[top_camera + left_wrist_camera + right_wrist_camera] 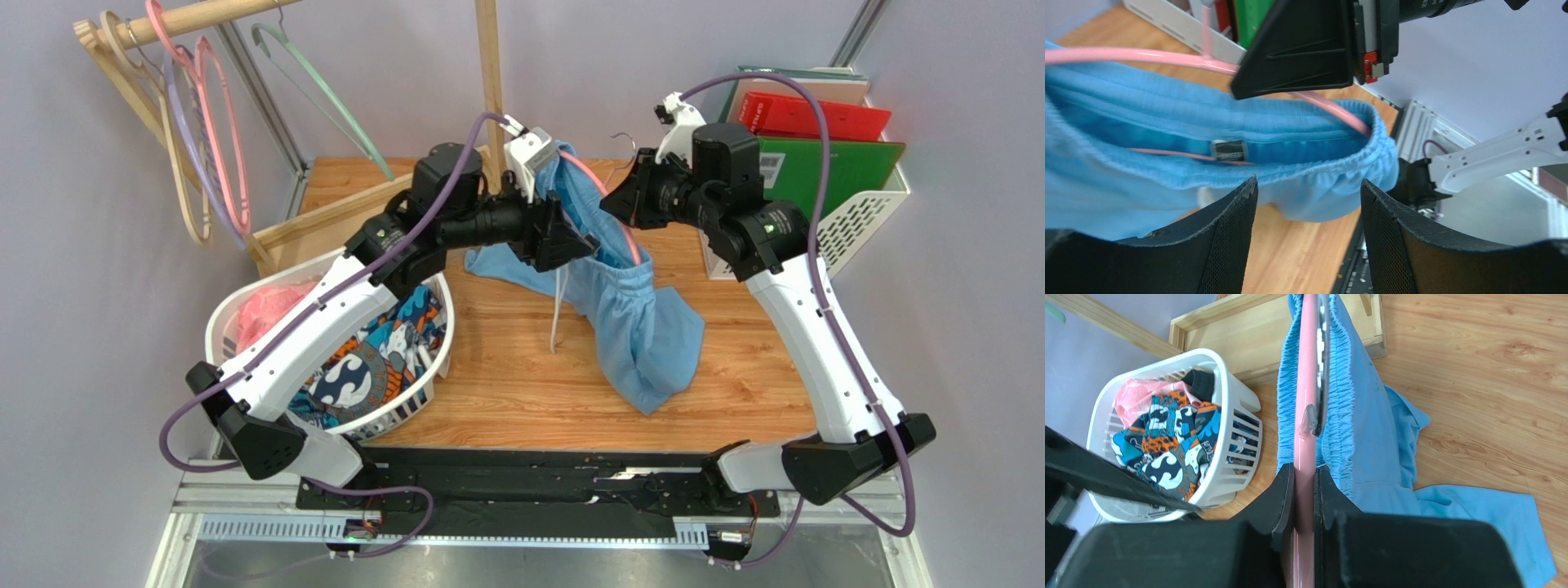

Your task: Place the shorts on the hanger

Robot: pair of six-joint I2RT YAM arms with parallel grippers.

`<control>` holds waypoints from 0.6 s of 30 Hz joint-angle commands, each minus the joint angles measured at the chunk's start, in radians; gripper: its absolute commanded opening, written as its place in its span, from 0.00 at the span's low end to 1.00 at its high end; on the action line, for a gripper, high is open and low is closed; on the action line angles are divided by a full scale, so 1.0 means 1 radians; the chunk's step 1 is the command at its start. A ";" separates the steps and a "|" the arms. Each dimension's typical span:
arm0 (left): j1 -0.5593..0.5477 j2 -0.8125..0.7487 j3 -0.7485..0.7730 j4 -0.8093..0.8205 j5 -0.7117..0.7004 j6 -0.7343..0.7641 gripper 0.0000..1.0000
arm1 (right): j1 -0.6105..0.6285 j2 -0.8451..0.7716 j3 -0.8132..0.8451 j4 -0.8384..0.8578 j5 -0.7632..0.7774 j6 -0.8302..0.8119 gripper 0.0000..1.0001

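Observation:
The light blue shorts (638,319) hang by their elastic waistband from the salmon-pink hanger (597,181), lifted above the table, with the lower legs trailing on the wood. My right gripper (623,199) is shut on the hanger's pink bar (1309,367), beside the gathered waistband (1339,416). My left gripper (562,239) is open just beside the waistband (1290,138), with no cloth between its fingers (1229,245). The pink bar (1137,57) runs inside the waistband, near the small label (1229,149). The white drawstring (558,306) dangles below.
A white laundry basket (436,355) with a pink garment and patterned cloth stands at the left, also in the right wrist view (1241,447). A wooden tray (331,221) and post (491,74) stand behind. Spare hangers (196,135) hang top left. A white file rack (859,208) is at the right.

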 commanded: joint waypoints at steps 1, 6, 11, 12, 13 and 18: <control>-0.062 -0.014 -0.016 0.077 -0.054 -0.160 0.66 | 0.077 0.000 0.082 0.162 0.147 0.109 0.00; -0.069 -0.002 -0.060 0.129 -0.088 -0.266 0.67 | 0.154 0.006 0.057 0.194 0.249 0.150 0.00; -0.071 0.010 -0.108 0.173 -0.078 -0.336 0.66 | 0.191 0.018 0.062 0.197 0.285 0.170 0.00; -0.071 0.013 -0.117 0.176 -0.078 -0.350 0.66 | 0.194 0.021 0.066 0.192 0.299 0.181 0.00; -0.071 0.019 -0.119 0.176 -0.080 -0.353 0.66 | 0.196 0.024 0.071 0.192 0.300 0.185 0.00; -0.071 0.036 -0.110 0.201 -0.085 -0.372 0.60 | 0.208 0.038 0.083 0.185 0.331 0.228 0.00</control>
